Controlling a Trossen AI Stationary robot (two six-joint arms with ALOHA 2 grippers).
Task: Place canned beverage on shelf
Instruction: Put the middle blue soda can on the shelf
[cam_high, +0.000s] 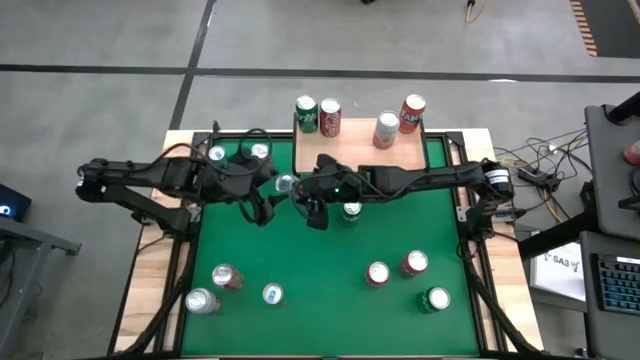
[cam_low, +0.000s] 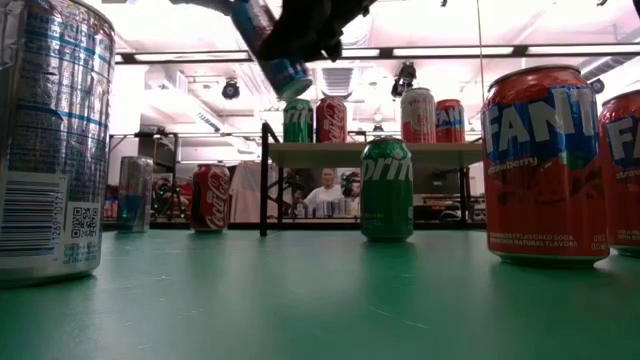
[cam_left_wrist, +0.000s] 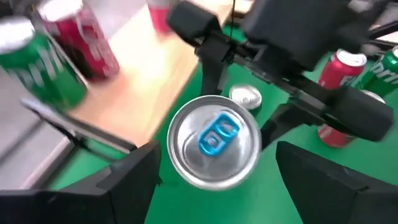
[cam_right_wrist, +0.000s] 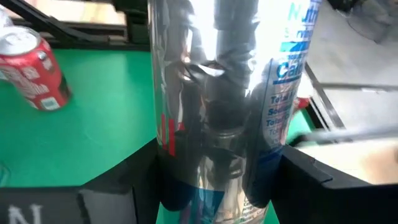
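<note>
A silver can with blue lettering and a blue tab (cam_left_wrist: 214, 142) hangs tilted above the green table, just in front of the shelf (cam_high: 355, 150). The shelf is a light wooden board on black legs and carries several cans. My right gripper (cam_right_wrist: 217, 162) reaches in from the table's right and is shut on this can. My left gripper (cam_left_wrist: 216, 152) comes from the table's left and is open. Its fingers stand on either side of the can's top end with a narrow gap on each side. The low view shows the can's lower end (cam_low: 288, 72) high above the felt. My right gripper pinches the can's side wall (cam_right_wrist: 168, 155) between its two fingers (cam_right_wrist: 134, 180), which lie across the can. The fingers come from the table's right, slanting a little downward. The can is lifted clear of the table and tilted.
A green Sprite can (cam_high: 351, 210) stands on the felt under my right arm. Two cans (cam_high: 218, 153) stand at the far left by my left arm. Several more cans (cam_high: 377, 273) stand along the near side. A person shows in the room beyond the shelf (cam_low: 322, 190).
</note>
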